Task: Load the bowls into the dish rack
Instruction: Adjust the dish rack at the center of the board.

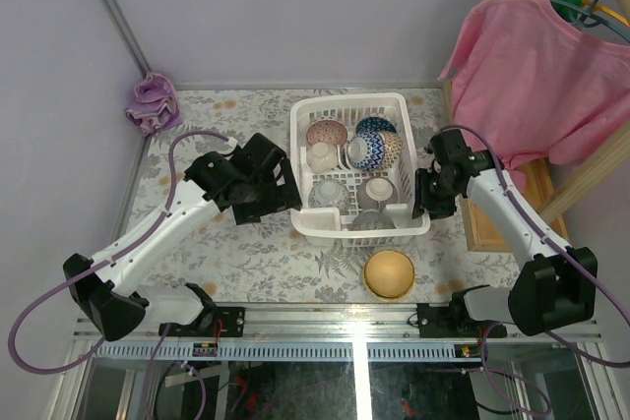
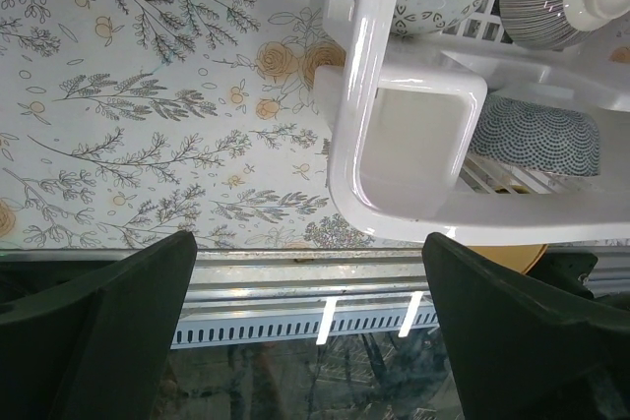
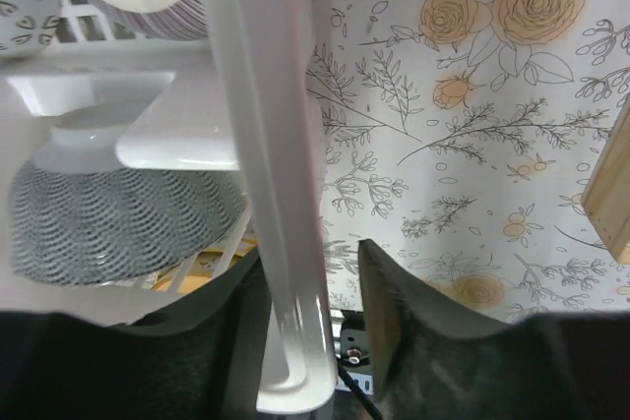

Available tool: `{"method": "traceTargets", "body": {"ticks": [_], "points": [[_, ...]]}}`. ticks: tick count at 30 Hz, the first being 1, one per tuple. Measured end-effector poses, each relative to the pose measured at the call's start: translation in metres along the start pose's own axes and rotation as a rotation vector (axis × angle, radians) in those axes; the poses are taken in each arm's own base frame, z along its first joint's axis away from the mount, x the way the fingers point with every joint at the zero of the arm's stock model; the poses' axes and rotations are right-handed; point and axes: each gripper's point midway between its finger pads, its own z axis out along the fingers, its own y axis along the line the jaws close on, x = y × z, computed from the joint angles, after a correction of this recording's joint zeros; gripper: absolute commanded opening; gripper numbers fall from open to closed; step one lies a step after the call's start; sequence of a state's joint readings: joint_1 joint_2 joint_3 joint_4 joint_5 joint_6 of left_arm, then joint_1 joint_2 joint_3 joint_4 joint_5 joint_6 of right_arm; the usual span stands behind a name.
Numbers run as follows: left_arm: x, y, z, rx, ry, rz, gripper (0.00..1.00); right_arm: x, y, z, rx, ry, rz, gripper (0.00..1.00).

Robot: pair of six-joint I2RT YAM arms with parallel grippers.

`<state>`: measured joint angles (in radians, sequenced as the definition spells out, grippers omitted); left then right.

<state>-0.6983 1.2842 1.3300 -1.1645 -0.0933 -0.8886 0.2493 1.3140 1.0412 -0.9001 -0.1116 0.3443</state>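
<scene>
**Rack wall straddled, one tan bowl (image 1: 389, 272) not yet loaded**

The right gripper (image 3: 311, 341) is set astride the right wall of the dish rack (image 1: 346, 99). A gap shows on the outer side, so the wall is not pinched. The left gripper (image 2: 310, 314) is spread wide and empty, just beside the rack's left wall. The tan bowl lies on the table (image 1: 246, 253) in front of the rack, apart from it. It is best taken by its rim and stood on edge among the other bowls (image 1: 374, 150), once the wall is cleared.

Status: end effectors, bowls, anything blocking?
Left end effector open, beside rack. Right end effector open, straddling rack's right rim. Yellow bowl on table, not loaded. Nothing between bowl and rack.
</scene>
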Motion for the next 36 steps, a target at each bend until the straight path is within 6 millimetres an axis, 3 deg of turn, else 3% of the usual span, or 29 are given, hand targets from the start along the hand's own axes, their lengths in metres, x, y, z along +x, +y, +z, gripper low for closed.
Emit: {"method": "traceTargets", "body": {"ticks": [3,10,13,18,23,27,28,32,36], "points": [[0.000,0.000,0.000,0.000,0.000,0.000,0.98,-0.009,0.006,-0.013,-0.023,-0.017,-0.002,0.54],[-0.007,-0.010,0.000,0.005,-0.004,0.010,0.98,-0.080,0.046,-0.075,-0.150,-0.240,-0.028,0.57],[-0.013,-0.016,-0.001,0.008,-0.006,0.026,0.97,-0.093,0.058,-0.084,-0.196,-0.265,-0.022,0.57],[-0.026,-0.034,-0.008,0.038,-0.019,0.073,0.93,-0.090,0.067,-0.078,-0.236,-0.227,-0.019,0.56],[-0.022,-0.045,-0.022,0.081,-0.002,0.148,0.93,-0.056,0.068,-0.094,-0.258,-0.209,-0.040,0.57],[0.010,-0.075,-0.034,0.134,0.054,0.277,0.93,-0.040,0.063,-0.125,-0.248,-0.238,-0.045,0.57],[0.017,-0.081,-0.037,0.149,0.067,0.295,0.93,-0.043,0.064,-0.136,-0.246,-0.256,-0.045,0.57],[0.076,-0.099,-0.036,0.166,0.189,0.410,0.93,-0.064,0.072,-0.177,-0.262,-0.362,-0.043,0.58],[0.111,-0.107,-0.030,0.151,0.264,0.453,0.93,-0.073,0.079,-0.212,-0.287,-0.440,-0.043,0.58]]}}
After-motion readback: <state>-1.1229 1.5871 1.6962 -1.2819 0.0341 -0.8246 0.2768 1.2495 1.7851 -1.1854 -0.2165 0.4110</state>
